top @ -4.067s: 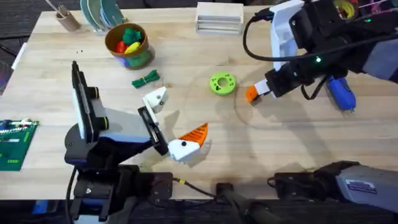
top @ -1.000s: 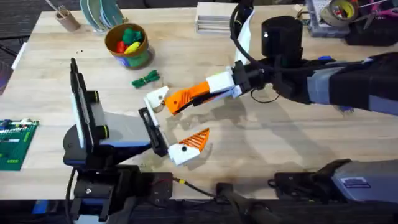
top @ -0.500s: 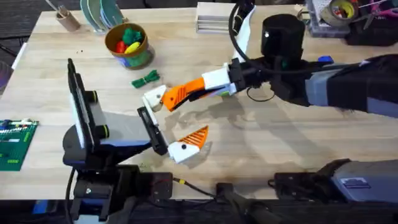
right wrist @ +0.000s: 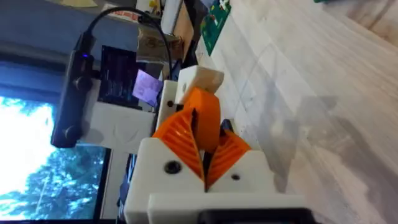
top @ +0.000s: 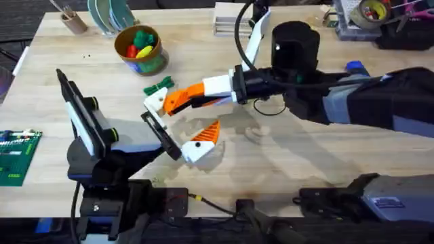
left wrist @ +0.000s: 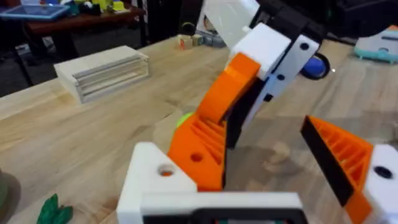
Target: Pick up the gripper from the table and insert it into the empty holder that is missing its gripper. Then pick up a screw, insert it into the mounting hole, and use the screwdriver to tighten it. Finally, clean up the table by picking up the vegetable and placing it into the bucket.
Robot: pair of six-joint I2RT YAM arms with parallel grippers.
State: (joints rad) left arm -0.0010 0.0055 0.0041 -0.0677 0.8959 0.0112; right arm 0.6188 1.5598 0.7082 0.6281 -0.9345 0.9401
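Observation:
My right gripper (top: 173, 103) reaches across the table, shut on the loose orange gripper (left wrist: 198, 149). That piece is pressed against the white holder (top: 155, 102) of my left arm's claw. In the left wrist view the holder (left wrist: 163, 180) shows a round hole beside the orange piece. My left gripper (top: 178, 123) stands open, its other mount bearing an orange finger (top: 205, 133). The right wrist view shows the orange fingers (right wrist: 180, 140) closed on the piece, with the holder (right wrist: 200, 81) just beyond. The green vegetable (top: 159, 86) lies near the bucket (top: 139, 49). The blue screwdriver (top: 355, 67) peeks out behind my right arm.
The bucket holds coloured toys. A tan cup with sticks (top: 71, 20) and a plate rack (top: 112, 13) stand at the back left. A white block (top: 239, 19) sits at the back centre. A green circuit board (top: 17, 156) lies at the left edge.
My right gripper has carried the orange piece leftward to the holder. The left arm's claw has shifted a little to the left and back.

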